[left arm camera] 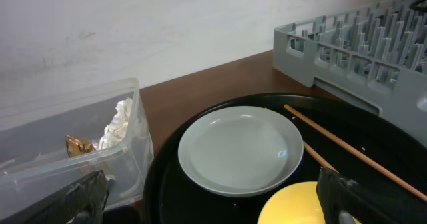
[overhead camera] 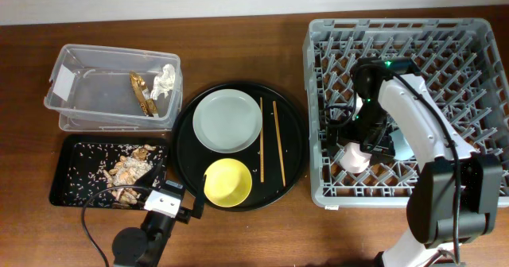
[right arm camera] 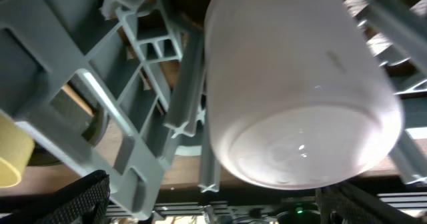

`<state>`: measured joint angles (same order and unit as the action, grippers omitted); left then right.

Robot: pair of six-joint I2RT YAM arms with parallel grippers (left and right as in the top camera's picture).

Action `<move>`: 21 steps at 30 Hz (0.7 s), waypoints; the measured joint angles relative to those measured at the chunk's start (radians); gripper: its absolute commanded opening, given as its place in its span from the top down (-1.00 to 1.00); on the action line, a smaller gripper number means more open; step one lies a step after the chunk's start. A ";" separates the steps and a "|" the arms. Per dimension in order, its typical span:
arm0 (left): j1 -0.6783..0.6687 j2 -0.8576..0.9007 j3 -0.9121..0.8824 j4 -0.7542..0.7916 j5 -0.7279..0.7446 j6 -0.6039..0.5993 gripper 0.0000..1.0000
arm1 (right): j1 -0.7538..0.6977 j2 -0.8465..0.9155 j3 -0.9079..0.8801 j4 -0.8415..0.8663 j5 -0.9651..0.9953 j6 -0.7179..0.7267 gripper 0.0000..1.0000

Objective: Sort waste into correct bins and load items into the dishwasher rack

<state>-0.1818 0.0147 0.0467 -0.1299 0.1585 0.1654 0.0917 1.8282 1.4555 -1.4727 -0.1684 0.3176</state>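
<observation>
The grey dishwasher rack (overhead camera: 318, 100) stands at the right. My right gripper (overhead camera: 367, 144) is inside it, open, just above the pink cup (overhead camera: 355, 157), which lies among the pegs with its base toward the wrist camera (right arm camera: 300, 104). The light blue cup (overhead camera: 402, 146) sits beside it, partly hidden by the arm. My left gripper (overhead camera: 184, 202) is open and empty at the near edge of the round tray, facing the grey-green plate (left arm camera: 237, 147) and the yellow bowl (left arm camera: 293, 204). Two chopsticks (overhead camera: 269, 140) lie right of the plate (overhead camera: 228, 121).
The clear tub (overhead camera: 79, 100) at back left holds the white tissue (overhead camera: 165, 80) and the wrapper (overhead camera: 141, 92). The shallow black tray (overhead camera: 64, 179) at front left holds food scraps (overhead camera: 131, 172). The round black tray (overhead camera: 290, 160) carries plate, bowl (overhead camera: 227, 181) and chopsticks.
</observation>
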 measured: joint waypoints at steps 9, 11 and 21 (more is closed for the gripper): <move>0.000 0.000 0.000 0.001 0.000 0.000 -0.99 | 0.019 -0.083 -0.003 0.105 -0.064 -0.041 -0.99; 0.000 -0.001 0.000 0.000 0.000 0.000 -0.99 | 0.148 -0.309 0.000 0.150 -0.082 -0.055 -0.80; 0.000 0.000 0.000 -0.001 0.000 0.002 -0.99 | 0.803 0.042 -0.098 0.555 0.084 0.376 0.03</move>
<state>-0.1818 0.0147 0.0463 -0.1310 0.1581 0.1669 0.8948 1.8698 1.3579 -0.9173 -0.0845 0.6937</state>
